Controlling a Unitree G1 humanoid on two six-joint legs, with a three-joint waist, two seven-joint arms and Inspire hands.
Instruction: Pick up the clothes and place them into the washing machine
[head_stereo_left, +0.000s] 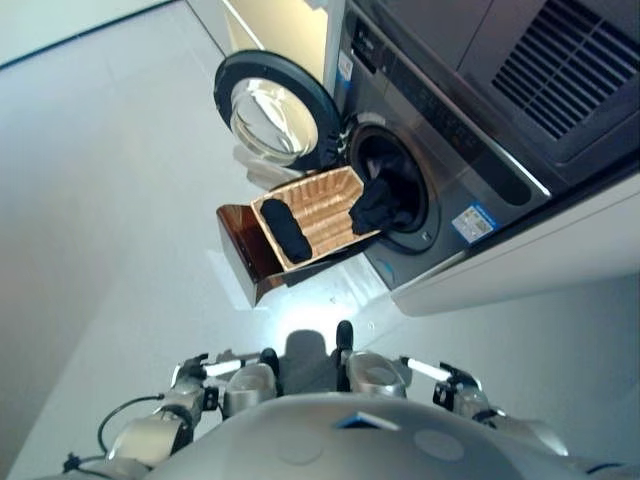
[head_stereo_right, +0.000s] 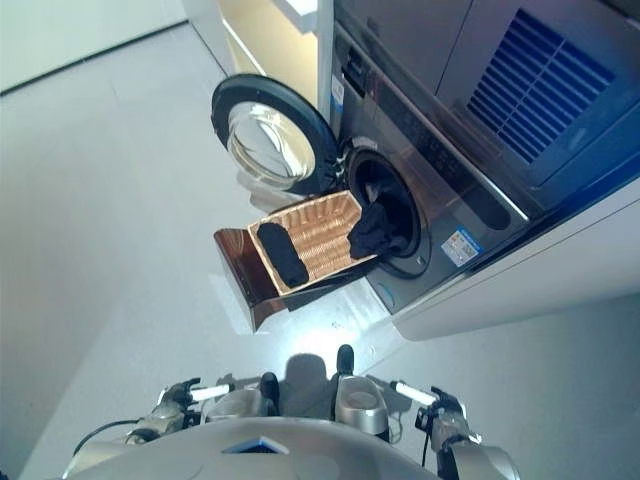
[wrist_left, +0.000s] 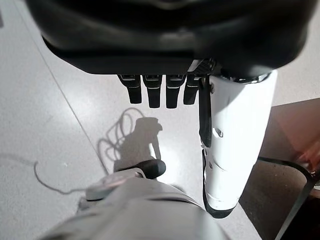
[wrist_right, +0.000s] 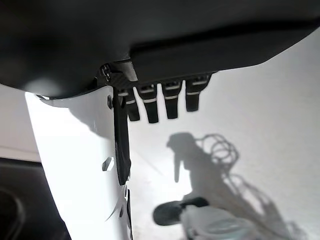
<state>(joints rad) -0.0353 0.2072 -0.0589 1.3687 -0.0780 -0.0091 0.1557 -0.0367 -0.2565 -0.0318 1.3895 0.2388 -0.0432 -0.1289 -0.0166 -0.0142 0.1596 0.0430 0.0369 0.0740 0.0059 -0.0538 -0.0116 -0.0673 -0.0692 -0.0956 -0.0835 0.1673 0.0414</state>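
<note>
A wicker basket (head_stereo_left: 325, 190) rests tilted on a brown stand (head_stereo_left: 240, 245) right in front of the washing machine (head_stereo_left: 470, 130). The round door (head_stereo_left: 275, 115) is swung wide to the left. One black garment (head_stereo_left: 286, 230) lies at the basket's left end. Another black garment (head_stereo_left: 375, 207) hangs over the basket's right end, at the lip of the dark drum opening (head_stereo_left: 395, 165). My left hand (wrist_left: 160, 92) and right hand (wrist_right: 165, 100) hang low at my sides, well short of the basket. Both are open with straight fingers and hold nothing.
A pale ledge (head_stereo_left: 520, 260) juts out to the right of the machine. A shadow (head_stereo_left: 262, 168) lies on the floor behind the open door. A light cabinet (head_stereo_left: 280, 30) stands beyond the machine. Pale floor stretches to the left and between me and the stand.
</note>
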